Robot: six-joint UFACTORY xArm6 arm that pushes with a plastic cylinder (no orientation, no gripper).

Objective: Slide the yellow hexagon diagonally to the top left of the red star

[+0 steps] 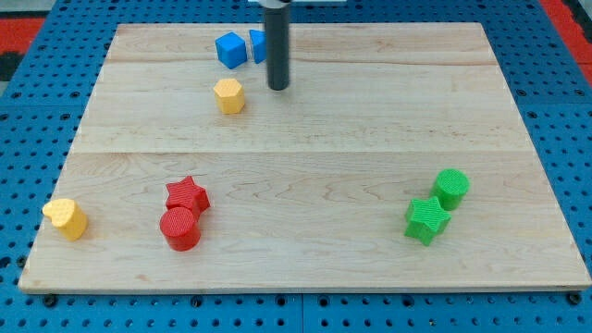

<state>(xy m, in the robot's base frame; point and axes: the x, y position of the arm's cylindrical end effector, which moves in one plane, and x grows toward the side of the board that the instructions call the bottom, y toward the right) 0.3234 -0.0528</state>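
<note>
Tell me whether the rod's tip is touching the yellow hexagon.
Apart. In the camera view, my tip stands to the view's right of the yellow hexagon, with a strip of bare board plainly visible between them.

From my station the feed looks bright and evenly lit, the light seemingly coming from overhead. The wooden board [305,157] shows pale, with no hard glare on it. Shadows are short and soft, hugging the base of each block, as under the red cylinder [180,228]. The rod above my tip [277,88] carries a faint vertical sheen. Focus is fairly sharp throughout, though block edges look slightly soft.
</note>
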